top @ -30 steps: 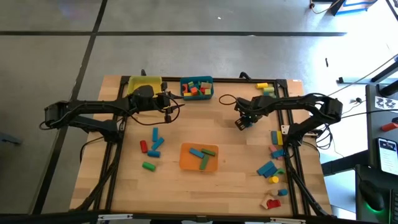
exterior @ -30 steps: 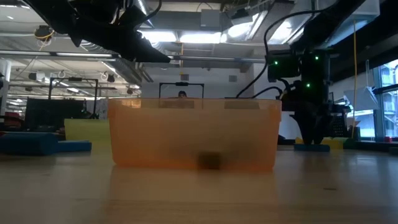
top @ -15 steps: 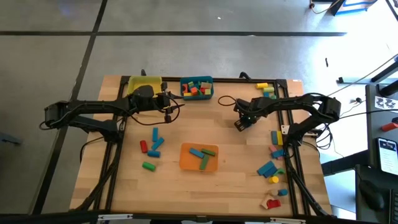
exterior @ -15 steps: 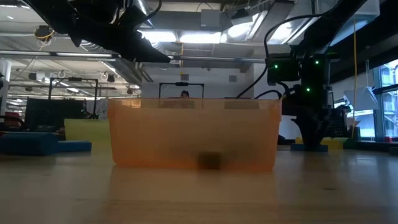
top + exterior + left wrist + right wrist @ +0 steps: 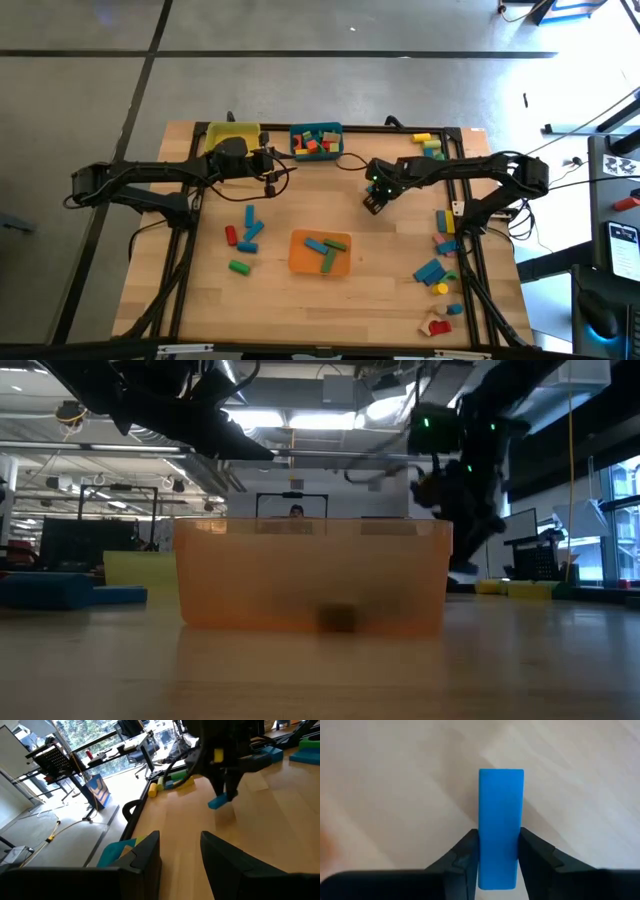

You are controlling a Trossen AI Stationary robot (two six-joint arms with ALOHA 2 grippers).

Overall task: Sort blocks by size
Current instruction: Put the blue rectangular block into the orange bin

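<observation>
blue block [image 5: 501, 825] clamped between right hand [image 5: 497, 857] fingers, above bare table [image 5: 395, 780]

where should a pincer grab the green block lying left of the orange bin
Grip the green block across its short width, at mid-length, coming straight down from above. It lies flat on the table, long and narrow, slightly slanted, so the pincer should turn to match. It has bare wood on all sides; the red block sits clear of it.

Even overhead light, backlit low view, blurred foreground
</observation>
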